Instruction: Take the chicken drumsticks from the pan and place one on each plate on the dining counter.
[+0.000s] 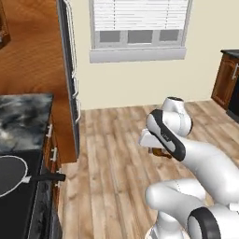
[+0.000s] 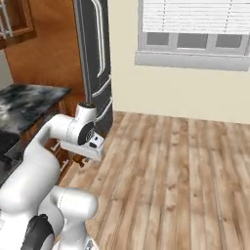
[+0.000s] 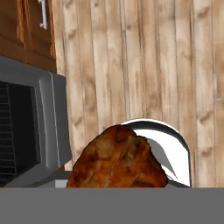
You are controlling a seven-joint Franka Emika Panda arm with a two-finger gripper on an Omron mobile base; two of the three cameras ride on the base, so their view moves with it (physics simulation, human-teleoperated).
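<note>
At 9 o'clock in the left base view, the pan sat on the stove w/ its black handle running toward 3 o'clock, next to a marbled worktop; whatever lay in the pan was cut off by the frame edge, so a second drumstick couldn't be confirmed. Toward centre-right the arm was folded over bare wood floor, well apart from the pan, and a brown scrap of the drumstick peeked out under the wrist at the end effector. In the hand view the drumstick sat right up against the camera at 6 o'clock, held betw. the fingers, which it hid completely; jaws looked partly closed round it, so I'd judge it gripped. Long axis hard to call; the bone end wasn't visible. Neither plate nor the dining worktop could be made out, so the direction to the drop spot couldn't be told; the base prob. had to drive first. In the right base view the wrist hung near the cabinet fronts.
</note>
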